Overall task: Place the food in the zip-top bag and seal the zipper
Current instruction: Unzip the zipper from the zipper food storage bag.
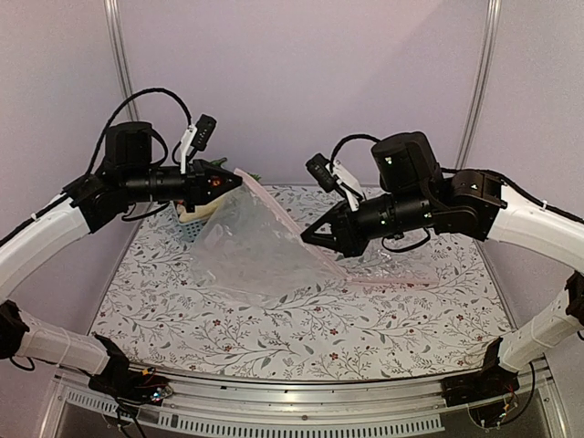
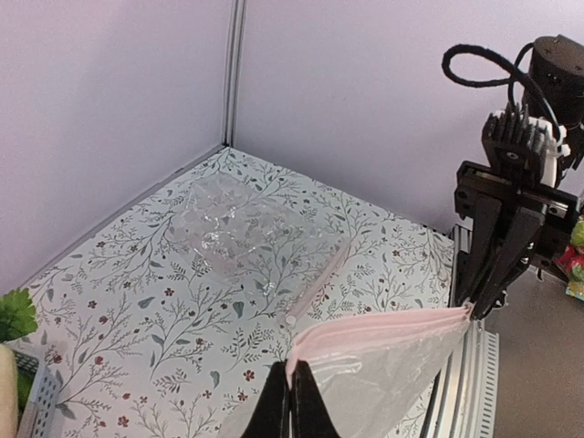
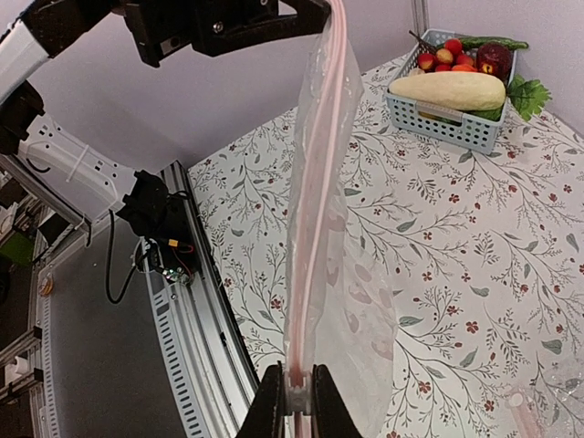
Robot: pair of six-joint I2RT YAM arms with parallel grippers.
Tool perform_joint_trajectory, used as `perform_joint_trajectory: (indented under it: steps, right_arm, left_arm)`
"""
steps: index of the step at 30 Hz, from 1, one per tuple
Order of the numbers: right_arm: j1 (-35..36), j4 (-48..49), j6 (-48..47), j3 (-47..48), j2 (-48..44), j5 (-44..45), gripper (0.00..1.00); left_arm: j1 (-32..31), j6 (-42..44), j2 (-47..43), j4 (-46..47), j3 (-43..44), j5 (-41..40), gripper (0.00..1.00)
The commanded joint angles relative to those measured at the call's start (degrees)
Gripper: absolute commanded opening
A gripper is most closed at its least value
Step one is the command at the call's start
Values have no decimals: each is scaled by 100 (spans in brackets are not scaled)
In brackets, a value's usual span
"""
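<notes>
Right gripper (image 3: 294, 401) and left gripper (image 2: 290, 406), jaws pinched shut on the zipper, left at one end and right partway along, stretch the zip-top bag (image 1: 246, 246), likely squaring its mouth for loading.

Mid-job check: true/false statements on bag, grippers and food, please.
1. Left gripper and right gripper each pinch the pinkish closure strip of the thin clear plastic bag. True.
2. The long cream-white vegetable is inside that bag. False: it lies in the blue plastic basket.
3. A second crinkly clear bag lies on the floral tablecloth. True.
4. The strip rests on that tablecloth. False: it is stretched in the air between the grippers.
</notes>
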Motion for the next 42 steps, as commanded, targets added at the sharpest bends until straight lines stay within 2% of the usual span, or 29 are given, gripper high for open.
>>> perform_joint_trajectory:
  steps: [1,18,42]
  right_arm:
    - [21,-331,67,-134,-184,42,7]
    - [19,-358,140,-315,-342,158,7]
    - [21,-395,210,-456,-472,247,7]
  left_arm:
    - [280,-15,-160,202,-81,-283,0]
    - [679,28,-274,167,-86,-403,0]
    - [820,16,-263,152,-89,-455,0]
